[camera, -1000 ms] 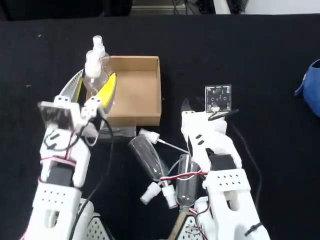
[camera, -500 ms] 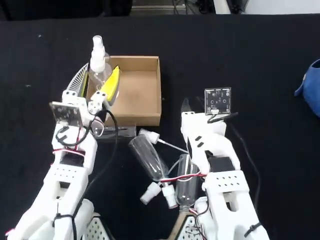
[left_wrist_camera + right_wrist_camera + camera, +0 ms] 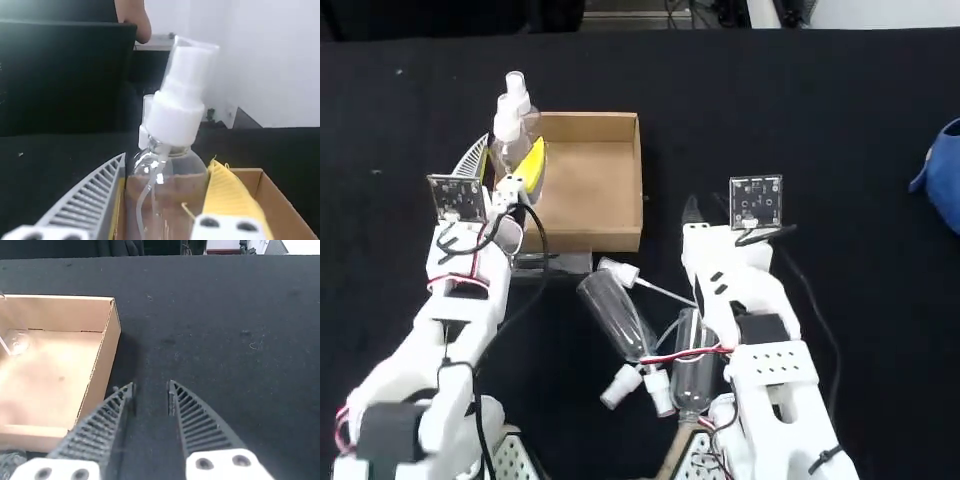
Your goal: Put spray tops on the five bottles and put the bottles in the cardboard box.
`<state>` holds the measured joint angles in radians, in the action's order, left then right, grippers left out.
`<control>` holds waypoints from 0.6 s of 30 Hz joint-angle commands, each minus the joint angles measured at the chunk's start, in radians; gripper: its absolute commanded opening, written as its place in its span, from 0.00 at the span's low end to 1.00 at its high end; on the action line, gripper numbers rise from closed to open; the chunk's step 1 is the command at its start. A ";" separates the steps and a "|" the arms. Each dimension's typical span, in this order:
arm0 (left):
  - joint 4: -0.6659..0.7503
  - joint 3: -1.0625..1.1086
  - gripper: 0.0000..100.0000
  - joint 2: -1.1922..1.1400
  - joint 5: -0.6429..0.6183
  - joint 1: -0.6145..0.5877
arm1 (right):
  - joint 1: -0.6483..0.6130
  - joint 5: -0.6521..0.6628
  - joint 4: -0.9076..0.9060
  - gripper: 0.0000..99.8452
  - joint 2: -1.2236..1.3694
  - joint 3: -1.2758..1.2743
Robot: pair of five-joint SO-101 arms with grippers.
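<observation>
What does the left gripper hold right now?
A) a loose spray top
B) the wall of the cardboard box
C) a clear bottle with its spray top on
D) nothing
C: in the left wrist view the left gripper has a finger on each side of a clear bottle, and a white spray top sits on the bottle's neck.

A capped bottle (image 3: 510, 140) is held upright at the cardboard box's (image 3: 590, 185) left wall, while three clear bottles (image 3: 617, 315) and three spray tops (image 3: 620, 272) are laid before it.
</observation>
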<state>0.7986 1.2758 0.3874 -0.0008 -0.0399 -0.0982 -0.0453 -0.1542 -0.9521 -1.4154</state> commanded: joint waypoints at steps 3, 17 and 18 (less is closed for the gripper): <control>0.241 -0.073 0.03 -0.146 -0.006 -0.008 | 0.025 0.009 0.029 0.08 -0.021 0.007; 0.482 -0.189 0.03 -0.497 -0.006 -0.013 | 0.025 0.009 0.029 0.08 -0.021 0.010; 0.489 -0.189 0.03 -0.512 -0.006 -0.013 | 0.025 0.009 0.029 0.08 -0.021 0.010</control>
<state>1.2283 1.1439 -0.0928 -0.0008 -0.0414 -0.0982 -0.0453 -0.1542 -0.9521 -1.4154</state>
